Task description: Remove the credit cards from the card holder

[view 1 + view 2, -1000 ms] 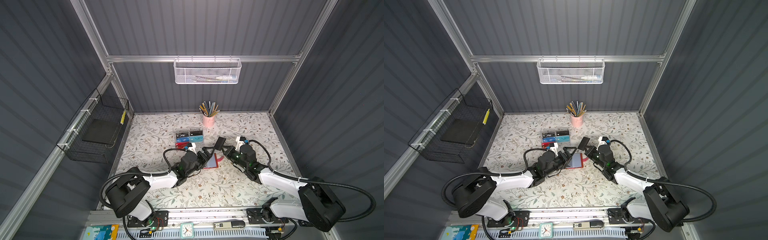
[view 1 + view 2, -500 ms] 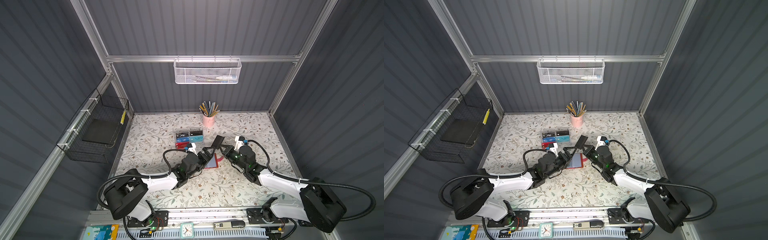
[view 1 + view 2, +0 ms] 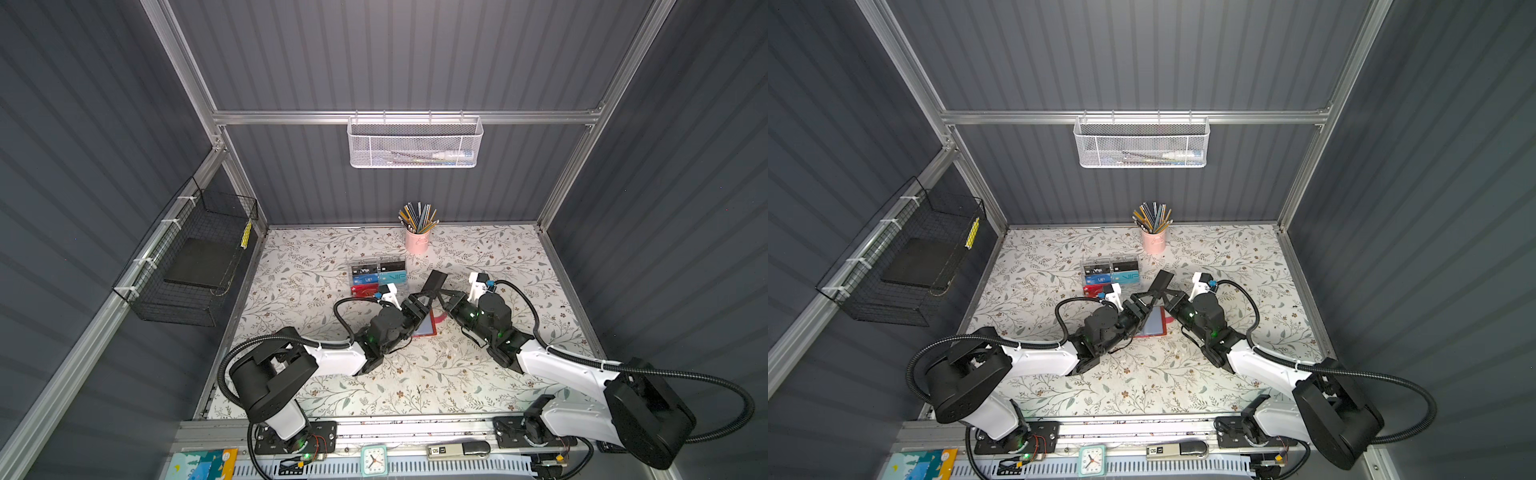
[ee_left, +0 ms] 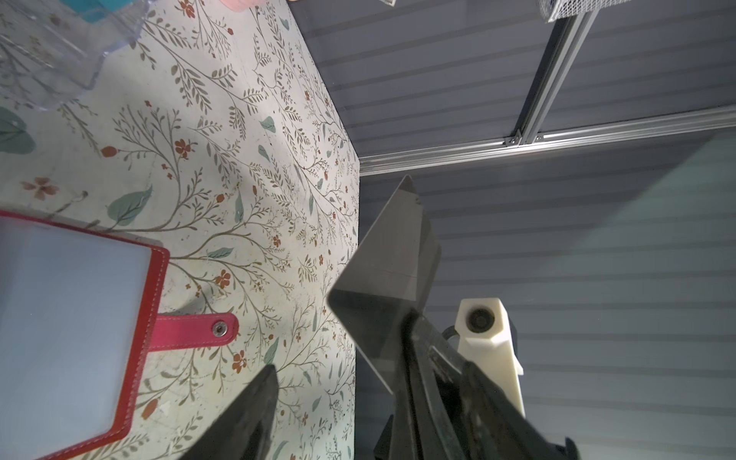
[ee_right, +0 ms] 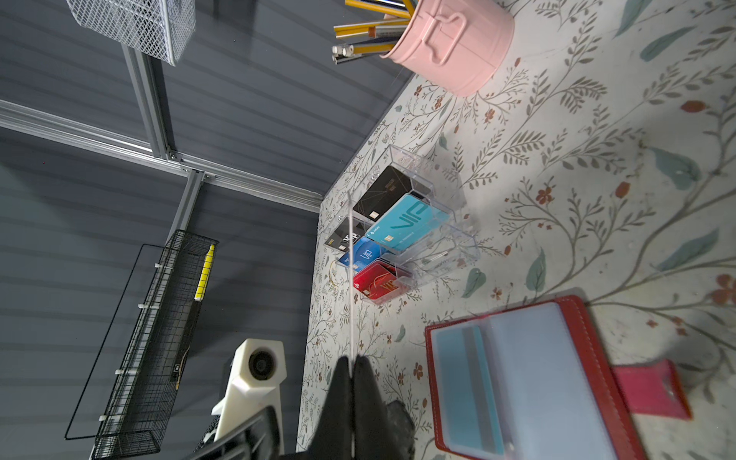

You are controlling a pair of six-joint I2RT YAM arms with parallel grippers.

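Note:
My right gripper [image 5: 352, 360] is shut on a black credit card [image 3: 435, 282], which it holds upright above the table; in its own wrist view the card shows edge-on as a thin pale line. My left gripper [image 4: 378, 402] is open, with one finger on each side of that card [image 4: 390, 271] and of the right fingertips. The red card holder [image 3: 428, 326] lies open on the table under both grippers, its snap tab [image 4: 191, 330] sticking out. A teal card with a dark stripe [image 5: 466, 386] sits in one of its clear sleeves.
A clear compartmented box [image 3: 378, 276] with several cards stands just behind the grippers. A pink cup of pencils [image 3: 417, 241] is near the back wall. A black wire basket [image 3: 195, 266] hangs on the left wall and a white mesh basket [image 3: 415, 143] on the back rail.
The left gripper's jaws have narrowed around the held card. The right gripper has carried the card slightly left, toward the left gripper.

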